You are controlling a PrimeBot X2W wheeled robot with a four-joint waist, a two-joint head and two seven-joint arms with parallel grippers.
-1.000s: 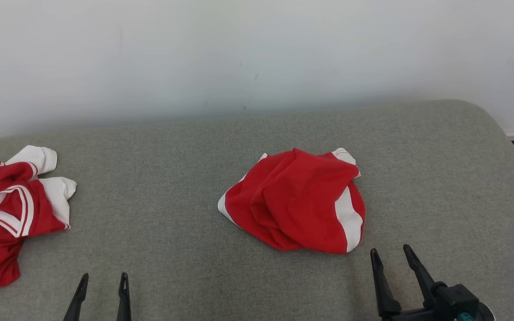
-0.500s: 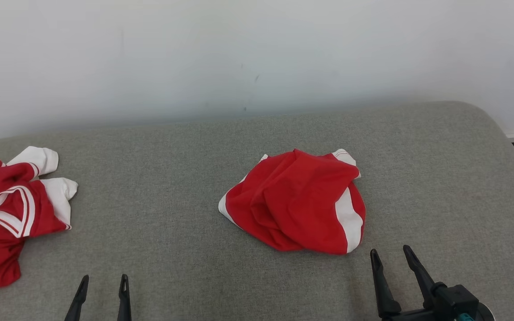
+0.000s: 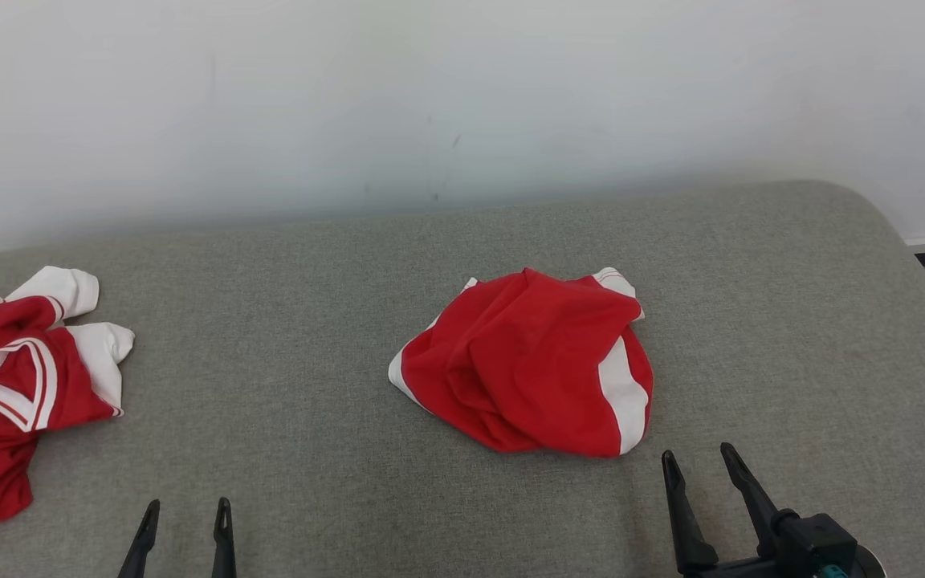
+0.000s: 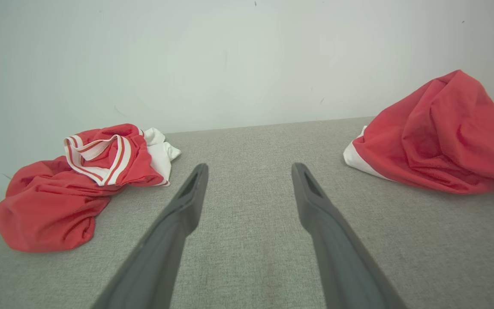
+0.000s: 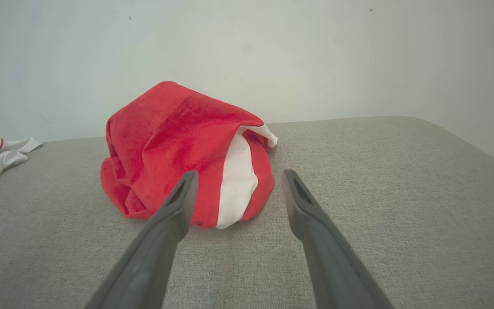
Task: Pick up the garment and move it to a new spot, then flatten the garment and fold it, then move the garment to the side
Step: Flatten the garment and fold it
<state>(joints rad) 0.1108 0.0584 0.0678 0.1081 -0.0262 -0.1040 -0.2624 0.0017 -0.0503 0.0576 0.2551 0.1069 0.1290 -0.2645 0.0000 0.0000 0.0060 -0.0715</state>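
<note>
Nothing on the grey fabric-covered tabletop [image 3: 286,305] had moved in the last second; only the head view drifted slightly, so the pickup had not begun. The crumpled red garment with white side stripes [image 3: 523,365] lay at frame centre. The right pincer [image 3: 695,451], jaws apart and empty, pointed at its near edge from the lower right; the left pincer [image 3: 189,503] sat open and empty at the lower left

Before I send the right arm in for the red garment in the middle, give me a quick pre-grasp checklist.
1. Right gripper open, nothing between its fingers: ok.
2. Left gripper open and empty: ok.
3. Crumpled garment lies just ahead of the right gripper, untouched: ok.
4. Grey surface between them bare: ok.
5. Second garment apart, far left: ok.
6. Which edge is hem or waistband: cannot tell.
</note>
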